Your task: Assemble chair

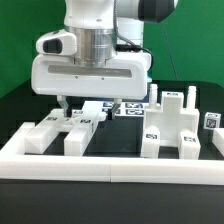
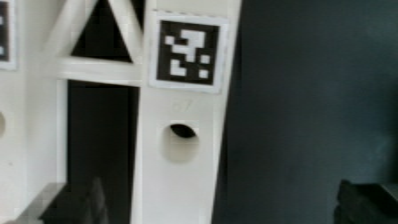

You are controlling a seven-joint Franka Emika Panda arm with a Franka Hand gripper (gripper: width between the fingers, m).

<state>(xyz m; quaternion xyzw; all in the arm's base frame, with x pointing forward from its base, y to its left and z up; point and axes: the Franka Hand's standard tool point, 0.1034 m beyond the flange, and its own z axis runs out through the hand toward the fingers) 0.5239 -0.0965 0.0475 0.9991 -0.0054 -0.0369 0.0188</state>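
Observation:
Several chunky white chair pieces with black-and-white tags lie on the dark table. In the exterior view, two low blocks (image 1: 40,135) (image 1: 76,130) lie at the left and a taller, notched piece (image 1: 172,120) stands at the right. My gripper (image 1: 88,103) hangs low over the pieces in the middle. In the wrist view it is open (image 2: 222,206). Its dark fingertips (image 2: 80,205) stand on either side of a long white bar (image 2: 178,150) that has a tag (image 2: 187,50) and a round hole (image 2: 182,130). The bar is nearer one finger. I cannot tell whether they touch.
A long low white border rail (image 1: 110,166) runs along the front of the table. The marker board (image 1: 133,108) lies behind the gripper. Another tagged white piece (image 1: 211,124) sits at the far right edge. A second white part (image 2: 27,120) lies beside the bar.

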